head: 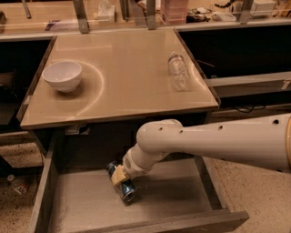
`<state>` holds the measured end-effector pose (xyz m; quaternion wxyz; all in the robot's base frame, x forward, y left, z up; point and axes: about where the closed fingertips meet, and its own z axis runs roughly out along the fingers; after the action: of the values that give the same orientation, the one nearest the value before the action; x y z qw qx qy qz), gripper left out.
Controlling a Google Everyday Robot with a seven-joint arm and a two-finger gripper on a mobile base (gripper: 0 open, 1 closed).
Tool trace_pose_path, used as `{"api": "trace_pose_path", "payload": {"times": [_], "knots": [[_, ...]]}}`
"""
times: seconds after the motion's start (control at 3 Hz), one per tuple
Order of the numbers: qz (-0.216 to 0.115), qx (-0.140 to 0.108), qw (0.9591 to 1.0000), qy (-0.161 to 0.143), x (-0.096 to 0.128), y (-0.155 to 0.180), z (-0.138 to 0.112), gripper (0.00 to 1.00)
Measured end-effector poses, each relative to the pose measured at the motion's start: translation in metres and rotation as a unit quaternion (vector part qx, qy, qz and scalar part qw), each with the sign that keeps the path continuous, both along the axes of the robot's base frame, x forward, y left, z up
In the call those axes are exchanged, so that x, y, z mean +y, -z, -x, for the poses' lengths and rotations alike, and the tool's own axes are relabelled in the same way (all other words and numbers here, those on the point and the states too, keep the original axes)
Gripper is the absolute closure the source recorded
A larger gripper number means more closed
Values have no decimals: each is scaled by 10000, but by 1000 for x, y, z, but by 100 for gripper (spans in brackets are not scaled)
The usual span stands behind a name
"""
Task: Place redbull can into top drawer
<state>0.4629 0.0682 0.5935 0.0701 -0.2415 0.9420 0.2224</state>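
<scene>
At the placing step, our gripper [120,174] releases the slim blue-and-silver metal redbull can [127,190] low inside the wide grey wooden top drawer [82,205]; next, we judge, comes withdrawing.

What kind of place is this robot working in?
Probably a lab or office-style test area, not a home: a plain tan table with a white bowl and plastic bottle, cluttered benches behind, and an open top drawer where the gripper sits at the redbull can.
</scene>
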Motion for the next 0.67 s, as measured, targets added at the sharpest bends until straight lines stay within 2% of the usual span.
{"api": "trace_pose_path", "payload": {"times": [0.67], "knots": [[0,0,10000,0,0,0,0,13]]}}
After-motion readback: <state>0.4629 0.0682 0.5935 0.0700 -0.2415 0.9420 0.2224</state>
